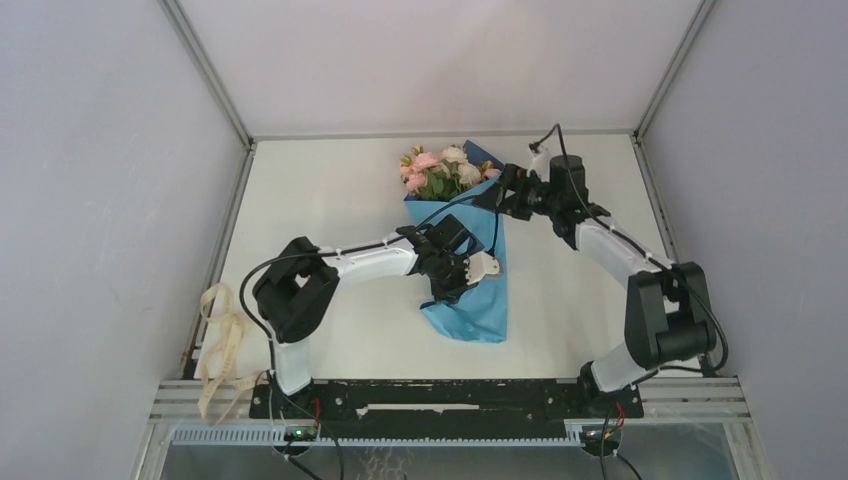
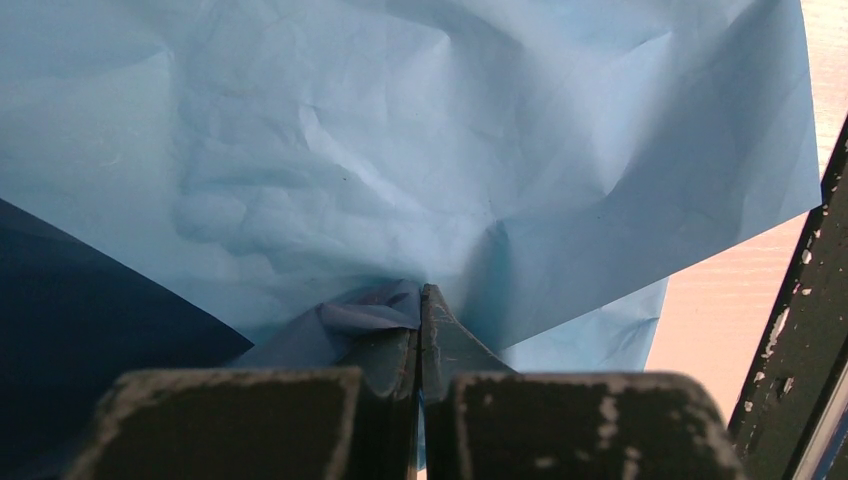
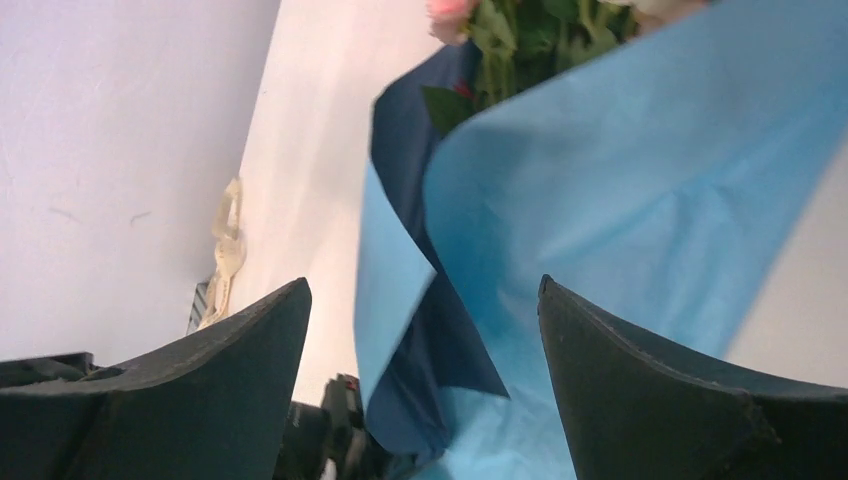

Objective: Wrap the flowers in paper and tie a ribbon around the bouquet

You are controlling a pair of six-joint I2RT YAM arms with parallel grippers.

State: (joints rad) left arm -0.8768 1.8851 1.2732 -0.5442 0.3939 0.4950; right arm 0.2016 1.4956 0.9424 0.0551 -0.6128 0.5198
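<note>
At the table's [image 1: 330, 200] middle the left gripper [image 2: 420, 300] pinched a fold of the paper [image 1: 470, 305] round the flowers [image 1: 440, 170], the right gripper [image 3: 425, 290] spread beside its top; that pinch needed firmness, I judged, lest the wrap loosen before the far-left ribbon [image 1: 222, 340] was fetched.

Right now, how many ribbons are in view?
1. The ribbon lies at the table's near left edge, clear of the paper, which could hide another.
</note>
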